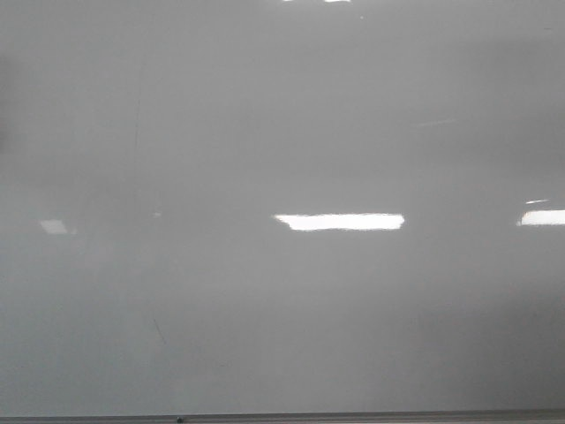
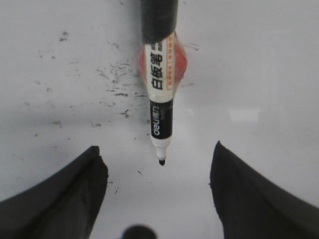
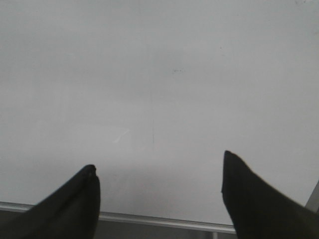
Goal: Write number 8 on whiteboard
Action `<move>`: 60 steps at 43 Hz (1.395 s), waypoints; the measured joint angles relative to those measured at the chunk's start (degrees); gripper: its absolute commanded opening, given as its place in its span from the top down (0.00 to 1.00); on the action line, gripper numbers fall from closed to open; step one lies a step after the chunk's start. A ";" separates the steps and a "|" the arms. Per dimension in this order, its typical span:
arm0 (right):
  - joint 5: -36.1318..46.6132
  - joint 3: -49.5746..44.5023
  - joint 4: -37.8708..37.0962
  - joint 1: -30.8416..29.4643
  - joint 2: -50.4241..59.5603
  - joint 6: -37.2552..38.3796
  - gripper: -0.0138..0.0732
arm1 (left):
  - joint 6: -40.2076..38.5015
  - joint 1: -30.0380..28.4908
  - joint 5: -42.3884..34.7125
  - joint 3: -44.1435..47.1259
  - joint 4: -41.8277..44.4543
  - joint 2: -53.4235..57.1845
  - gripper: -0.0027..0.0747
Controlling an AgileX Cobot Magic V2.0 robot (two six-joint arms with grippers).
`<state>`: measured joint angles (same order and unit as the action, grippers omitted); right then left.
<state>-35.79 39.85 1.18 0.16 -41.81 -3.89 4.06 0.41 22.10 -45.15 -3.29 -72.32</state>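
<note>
The whiteboard [image 1: 282,132] fills the front view, bare grey with bright reflections and its thin metal edge [image 1: 353,416] along the near side; no number 8 shows anywhere on it. In the left wrist view the left gripper [image 2: 158,172] stands spread wide, clasping nothing, with an uncapped marker [image 2: 160,94] lying on the smudged board between the fingers, tip toward the gripper. The right gripper [image 3: 159,174] is likewise spread and empty, near the board's edge [image 3: 164,220].
</note>
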 measured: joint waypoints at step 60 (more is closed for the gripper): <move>-0.13 0.73 0.00 0.00 0.00 -0.09 0.22 | 2.49 1.58 6.22 -6.69 0.75 -3.29 0.99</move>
<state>-35.92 40.59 1.18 0.16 -41.81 -3.98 6.55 1.99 28.32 -51.83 -2.54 -75.61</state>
